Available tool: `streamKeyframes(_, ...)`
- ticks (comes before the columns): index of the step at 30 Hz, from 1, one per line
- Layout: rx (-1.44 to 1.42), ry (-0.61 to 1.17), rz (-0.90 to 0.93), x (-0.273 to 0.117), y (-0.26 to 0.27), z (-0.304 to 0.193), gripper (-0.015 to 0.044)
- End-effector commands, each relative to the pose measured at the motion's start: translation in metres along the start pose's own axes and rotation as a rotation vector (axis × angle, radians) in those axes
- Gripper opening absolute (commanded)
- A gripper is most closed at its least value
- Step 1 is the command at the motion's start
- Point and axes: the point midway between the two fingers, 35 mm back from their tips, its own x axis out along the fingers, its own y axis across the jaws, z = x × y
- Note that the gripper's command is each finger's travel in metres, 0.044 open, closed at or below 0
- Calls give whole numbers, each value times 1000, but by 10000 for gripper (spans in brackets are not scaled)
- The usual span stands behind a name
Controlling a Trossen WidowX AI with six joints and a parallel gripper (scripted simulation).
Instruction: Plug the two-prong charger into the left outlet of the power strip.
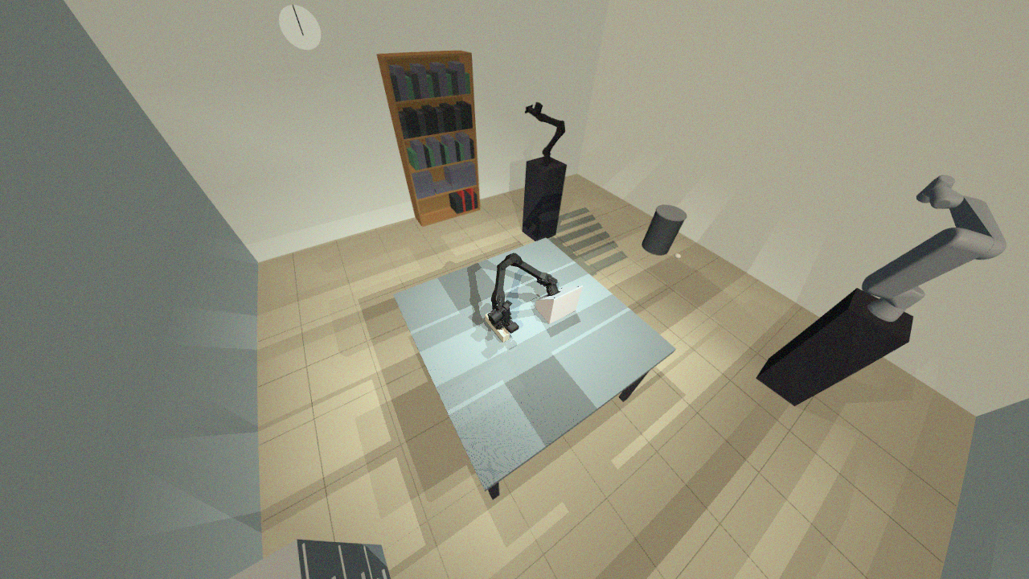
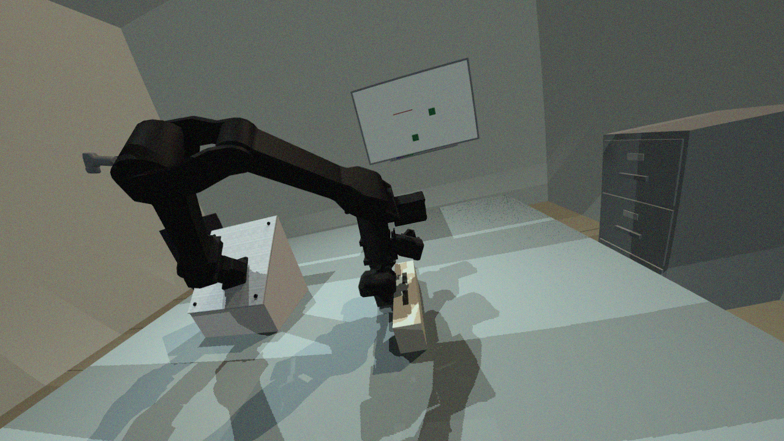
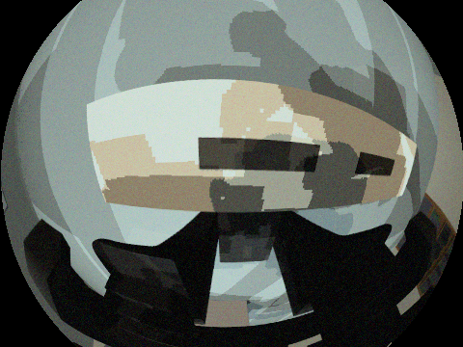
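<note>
The beige power strip (image 1: 505, 335) (image 2: 407, 316) (image 3: 183, 120) lies on the table. Its top shows a long dark rectangle (image 3: 258, 154) and a shorter dark one (image 3: 375, 164) in the wrist view. My gripper (image 2: 385, 300) (image 3: 242, 205) points down beside the long side of the strip and is shut on the charger. The charger (image 3: 245, 246) shows as a dark block between the fingers, at the strip's near edge in the wrist view. Its prongs are hidden, and I cannot tell whether it touches the strip. In the exterior view the fingers hide the charger.
A light box (image 1: 563, 305) (image 2: 287, 274) with a slanted face and dark screw heads stands under the arm's base. The blue-grey table (image 1: 554, 417) (image 2: 548, 372) carries the arm, box and strip. A filing cabinet (image 2: 712, 219), a bookcase (image 1: 468, 144) and two other arms on pedestals stand off the table.
</note>
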Motion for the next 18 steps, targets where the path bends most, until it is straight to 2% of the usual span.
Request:
streamKeyframes(1,12,-15,2,-2,0,5,0)
streamKeyframes(18,13,-15,2,-2,-1,7,0)
